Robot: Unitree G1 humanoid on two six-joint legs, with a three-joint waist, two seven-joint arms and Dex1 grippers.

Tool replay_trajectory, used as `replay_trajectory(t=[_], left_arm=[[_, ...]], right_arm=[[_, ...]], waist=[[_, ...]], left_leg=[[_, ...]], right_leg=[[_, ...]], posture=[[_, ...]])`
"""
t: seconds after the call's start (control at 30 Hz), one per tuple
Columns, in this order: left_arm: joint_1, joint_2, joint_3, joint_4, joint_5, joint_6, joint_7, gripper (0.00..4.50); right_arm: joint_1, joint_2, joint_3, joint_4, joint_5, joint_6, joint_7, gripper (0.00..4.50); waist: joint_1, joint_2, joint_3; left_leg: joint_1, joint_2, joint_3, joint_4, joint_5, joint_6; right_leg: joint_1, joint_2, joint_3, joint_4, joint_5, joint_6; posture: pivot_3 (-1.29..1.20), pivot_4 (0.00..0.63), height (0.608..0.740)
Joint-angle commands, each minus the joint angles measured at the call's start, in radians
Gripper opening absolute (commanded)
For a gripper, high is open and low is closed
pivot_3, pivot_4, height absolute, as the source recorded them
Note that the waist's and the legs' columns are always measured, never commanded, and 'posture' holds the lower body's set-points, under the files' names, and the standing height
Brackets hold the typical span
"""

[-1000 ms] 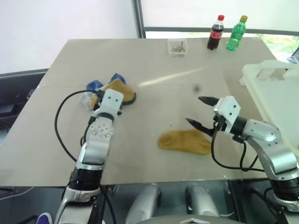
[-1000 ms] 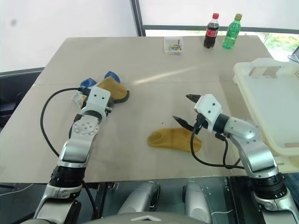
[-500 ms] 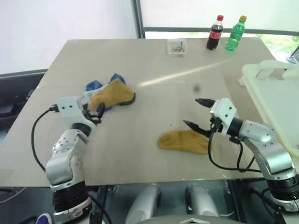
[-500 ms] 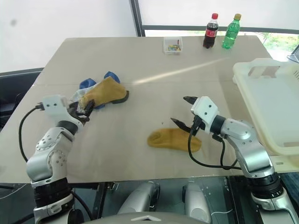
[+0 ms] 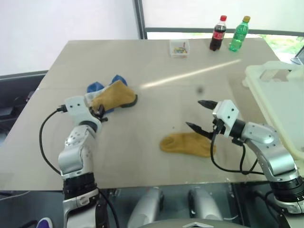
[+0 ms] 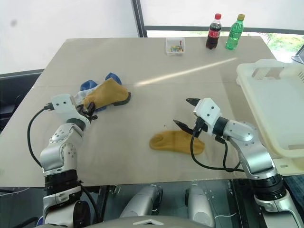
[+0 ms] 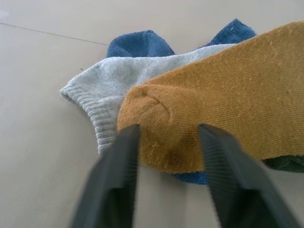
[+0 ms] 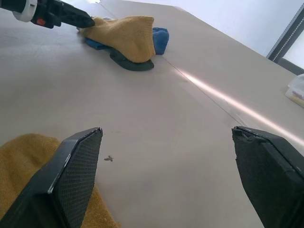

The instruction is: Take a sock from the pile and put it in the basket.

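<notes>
Mustard-yellow knitted ankle sock [image 7: 223,111], top item of the pile [image 5: 110,95] of blue, light grey and dark socks: its rounded end now sits between the two black fingers [image 7: 115,183] of our left gripper [image 7: 166,156], which a second ago stood well wider and have since narrowed around that end. From the left wrist view we read the jaws as closing on the sock's edge, a little gap still showing at each side, so we cannot tell whether the grip is made. Over the same second our left arm has swung outward and rolled at the wrist, so the pile lies directly ahead of the fingertips. Light grey ribbed sock [image 7: 102,90]: just beyond and beside the fingers, under the mustard one. Second mustard-yellow sock [image 5: 188,144]: flat on the beige table [image 5: 156,57], just below our right gripper [image 5: 198,115], whose jaws stand wide apart, holding nothing, unmoved. Large cream-white plastic laundry basket [image 5: 280,95]: well beyond the right hand, far from the left. We judge the pick to be starting; lifting and the long carry across to the basket remain.
</notes>
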Motion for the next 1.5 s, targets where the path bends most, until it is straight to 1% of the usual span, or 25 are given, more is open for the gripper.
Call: replay_trajectory(t=[0.03, 0.4, 0.5, 0.67, 1.0, 1.03, 1.07, 1.1, 1.13, 1.2, 1.23, 1.27, 1.4, 1.5], left_arm=[[-0.008, 0.021, 0.011, -0.009, -0.003, -0.037, -0.004, 0.06], [0.04, 0.037, 0.042, -0.076, -0.061, -0.011, -0.033, 0.02], [0.058, 0.054, 0.027, -0.11, -0.052, -0.004, -0.031, 0.8], [0.054, 0.068, -0.001, -0.097, -0.025, 0.009, -0.019, 2.97], [-0.046, 0.052, -0.049, 0.064, 0.036, -0.042, 0.03, 2.97], [-0.052, 0.052, -0.049, 0.076, 0.038, -0.047, 0.03, 2.42], [-0.055, 0.053, -0.048, 0.084, 0.037, -0.051, 0.026, 2.2], [-0.056, 0.053, -0.048, 0.089, 0.036, -0.056, 0.021, 1.75], [-0.057, 0.054, -0.048, 0.092, 0.036, -0.059, 0.019, 1.5], [-0.053, 0.058, -0.046, 0.087, 0.032, -0.061, 0.013, 0.58], [-0.045, 0.061, -0.041, 0.076, 0.028, -0.057, 0.01, 0.23], [-0.036, 0.065, -0.036, 0.061, 0.023, -0.051, 0.006, 0.04], [0.009, 0.071, -0.011, -0.02, -0.003, -0.012, 0.0, 0.04], [0.047, 0.067, 0.014, -0.113, -0.036, 0.058, 0.012, 0.04]], right_arm=[[-0.012, 0.001, -0.01, -0.037, 0.003, -0.011, -0.003, 4.5], [-0.017, 0.012, 0.001, -0.037, 0.004, -0.008, -0.002, 4.5], [-0.02, 0.014, 0.004, -0.034, 0.003, -0.01, -0.001, 4.5], [-0.021, 0.016, 0.007, -0.028, 0.0, -0.013, 0.001, 4.5], [-0.022, 0.022, 0.007, -0.017, -0.011, -0.019, -0.003, 4.5], [-0.02, 0.021, 0.004, -0.018, -0.012, -0.019, -0.004, 4.5], [-0.018, 0.021, 0.002, -0.02, -0.014, -0.018, -0.005, 4.5], [-0.016, 0.02, 0.001, -0.021, -0.015, -0.018, -0.006, 4.5], [-0.015, 0.021, 0.0, -0.022, -0.016, -0.018, -0.007, 4.5], [-0.013, 0.022, -0.002, -0.026, -0.016, -0.015, -0.009, 4.5], [-0.012, 0.022, -0.003, -0.027, -0.016, -0.014, -0.01, 4.5], [-0.011, 0.022, -0.003, -0.027, -0.016, -0.014, -0.011, 4.5], [-0.007, 0.023, -0.003, -0.028, -0.016, -0.014, -0.011, 4.5], [-0.006, 0.026, 0.0, -0.028, -0.014, -0.014, -0.008, 4.5]], waist=[[0.0, 0.0, 0.0], [0.0, 0.0, 0.0], [0.0, 0.0, 0.0], [0.0, 0.0, 0.0], [0.001, 0.0, 0.0], [0.0, 0.0, 0.0], [-0.001, 0.0, 0.0], [-0.001, 0.0, 0.0], [-0.001, 0.0, 0.0], [-0.001, 0.0, 0.0], [-0.001, 0.0, 0.0], [-0.001, 0.0, 0.0], [-0.004, 0.0, 0.0], [-0.006, 0.0, 0.0]], left_leg=[[0.0, 0.0, 0.0, 0.0, 0.0, 0.0], [0.0, 0.0, 0.0, 0.0, 0.0, 0.0], [0.0, 0.0, 0.0, 0.0, 0.0, 0.0], [0.0, 0.0, 0.0, 0.0, 0.0, 0.001], [0.0, 0.0, 0.0, 0.0, 0.0, 0.0], [0.0, 0.0, 0.0, 0.0, 0.0, 0.0], [0.0, 0.0, 0.0, 0.0, 0.0, 0.0], [0.0, 0.0, 0.0, 0.0, 0.0, 0.0], [0.0, 0.0, 0.0, 0.0, 0.0, 0.0], [0.0, 0.0, 0.0, 0.0, 0.0, 0.0], [0.0, 0.0, 0.0, 0.0, 0.0, 0.0], [0.0, 0.0, 0.0, 0.0, 0.0, 0.0], [0.0, 0.0, 0.0, 0.0, 0.0, 0.0], [0.0, 0.0, 0.0, 0.0, 0.0, 0.0]], right_leg=[[0.0, 0.0, 0.0, 0.0, 0.0, 0.0], [0.0, 0.0, 0.0, 0.0, 0.0, 0.0], [0.0, 0.0, 0.0, 0.0, 0.0, 0.0], [0.0, 0.0, 0.0, 0.0, 0.0, 0.0], [0.0, 0.0, 0.0, 0.0, 0.0, 0.0], [0.0, 0.0, 0.0, 0.0, 0.0, 0.0], [0.0, 0.0, 0.0, 0.0, 0.0, 0.0], [0.0, 0.0, 0.0, 0.0, 0.0, 0.0], [0.0, 0.0, 0.0, 0.0, 0.0, 0.0], [0.0, 0.0, 0.0, 0.0, 0.0, 0.0], [0.0, 0.0, 0.0, 0.0, 0.0, 0.0], [0.0, 0.0, 0.0, 0.0, 0.0, 0.0], [0.0, 0.0, 0.001, 0.0, 0.0, 0.0], [0.0, -0.001, 0.0, 0.0, 0.0, 0.0]], posture=[[0.0, 0.15, 0.74], [0.0, 0.15, 0.74], [0.0, 0.15, 0.74], [0.0, 0.15, 0.74], [0.0, 0.15, 0.74], [0.0, 0.15, 0.74], [0.0, 0.15, 0.74], [0.0, 0.15, 0.74], [0.0, 0.15, 0.74], [0.0, 0.15, 0.74], [0.0, 0.15, 0.74], [0.0, 0.15, 0.74], [0.0, 0.15, 0.74], [0.0, 0.15, 0.74]])
